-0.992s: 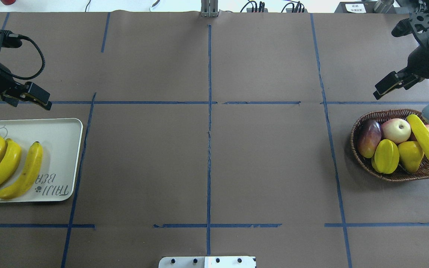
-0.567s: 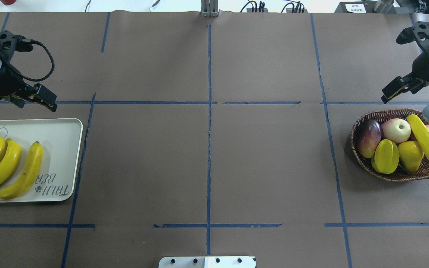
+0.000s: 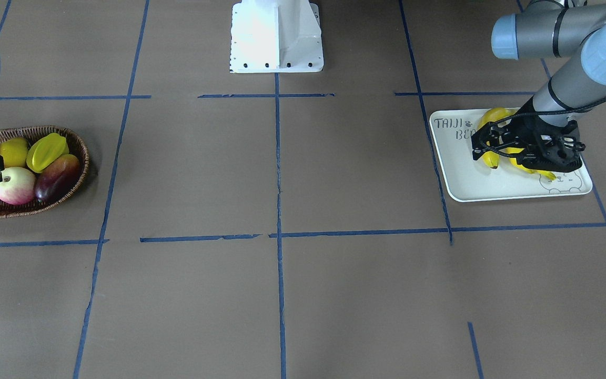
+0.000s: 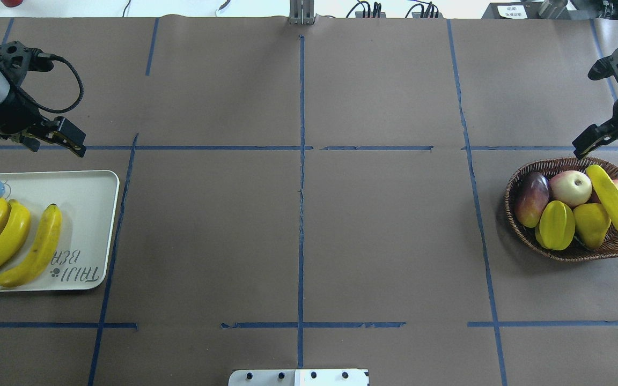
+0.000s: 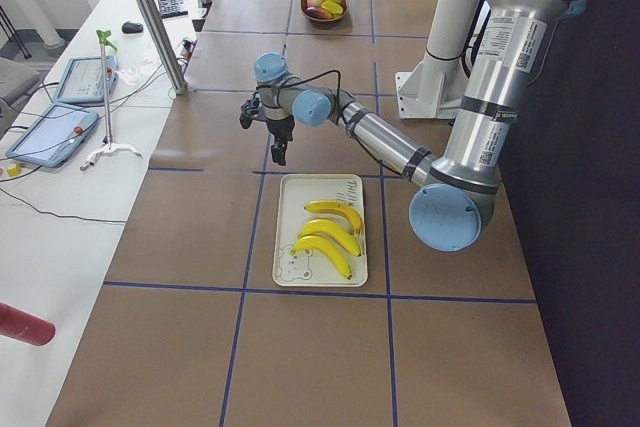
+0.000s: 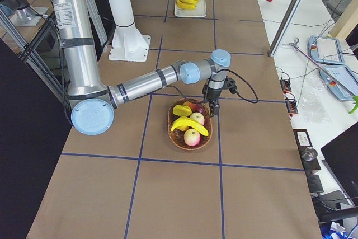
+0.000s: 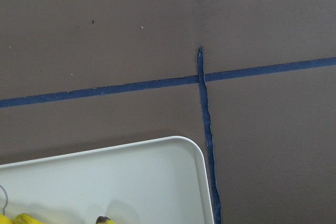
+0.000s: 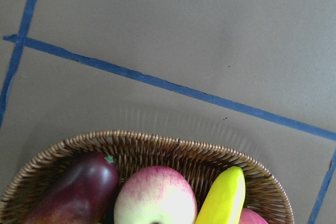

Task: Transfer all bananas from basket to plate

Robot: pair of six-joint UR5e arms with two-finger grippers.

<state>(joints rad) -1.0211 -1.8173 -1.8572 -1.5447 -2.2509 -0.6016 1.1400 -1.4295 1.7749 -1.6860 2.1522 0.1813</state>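
Note:
Three yellow bananas (image 4: 38,246) lie side by side on the pale plate (image 4: 89,214) at the table's left; they also show in the exterior left view (image 5: 330,232). A fourth banana (image 4: 612,201) lies across the other fruit in the wicker basket (image 4: 574,257) at the right, and its tip shows in the right wrist view (image 8: 223,203). My left gripper (image 4: 75,146) is empty and looks open, raised just past the plate's far right corner. My right gripper (image 4: 581,149) is empty and looks open, hovering at the basket's far rim.
The basket also holds a starfruit (image 4: 556,225), a yellow lemon-like fruit (image 4: 590,222), a dark red mango-like fruit (image 4: 531,199) and two apples (image 4: 571,187). Blue tape lines cross the brown table. The white robot base (image 4: 298,377) sits at the near edge.
My left gripper has moved a little right, along the plate's far edge. My right gripper has moved right, to the basket's far rim. The bananas have not moved.

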